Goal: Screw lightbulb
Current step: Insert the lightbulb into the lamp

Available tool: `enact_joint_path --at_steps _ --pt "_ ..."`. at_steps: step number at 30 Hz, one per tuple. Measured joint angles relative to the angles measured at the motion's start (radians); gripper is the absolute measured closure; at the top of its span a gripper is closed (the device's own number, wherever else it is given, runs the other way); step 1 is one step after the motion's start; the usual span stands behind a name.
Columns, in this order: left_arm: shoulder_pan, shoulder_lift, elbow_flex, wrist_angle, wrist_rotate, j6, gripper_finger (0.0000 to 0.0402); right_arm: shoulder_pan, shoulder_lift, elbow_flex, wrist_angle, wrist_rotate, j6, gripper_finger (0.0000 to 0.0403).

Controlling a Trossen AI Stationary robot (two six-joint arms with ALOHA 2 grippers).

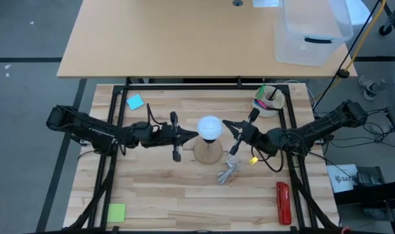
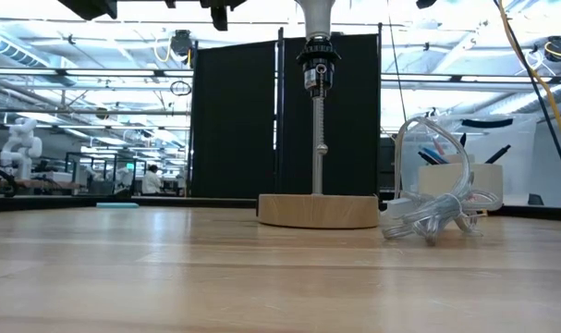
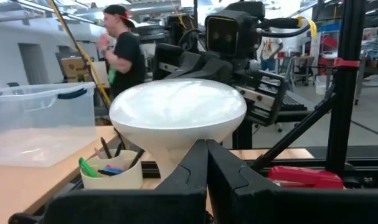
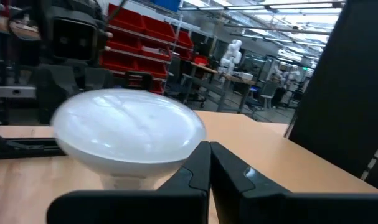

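The white lightbulb [image 1: 209,127] sits upright in the black socket [image 2: 317,67] on top of a thin metal stem that rises from the round wooden base [image 2: 317,211]. Its globe also shows in the left wrist view [image 3: 176,112] and the right wrist view [image 4: 129,130]. My left gripper [image 1: 196,135] is shut, level, with its tip at the bulb's left side, below the globe. My right gripper [image 1: 224,123] is shut, level, with its tip at the bulb's right side. My left gripper points its shut fingertips [image 3: 201,163] level from the table's left at the bulb's neck [image 3: 170,155]; I cannot tell whether they touch it. My right gripper holds its shut fingertips [image 4: 201,163] level from the table's right beside the globe's lower edge [image 4: 167,165]; I cannot tell whether they touch it.
A white cup of pens [image 1: 267,101] stands at the back right. A bundle of clear cable [image 1: 228,172] lies in front of the base, and a red object [image 1: 283,201] lies at the near right. Blue [image 1: 135,102] and green [image 1: 116,212] notes lie at the left. A person [image 3: 121,53] stands beyond the table.
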Motion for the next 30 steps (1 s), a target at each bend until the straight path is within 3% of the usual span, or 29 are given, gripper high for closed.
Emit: enact_joint_path --at_steps 30 --pt "0.056 0.000 -0.001 -0.008 0.026 -0.011 0.0401 0.082 -0.002 0.001 -0.035 -0.003 0.020 0.0403"
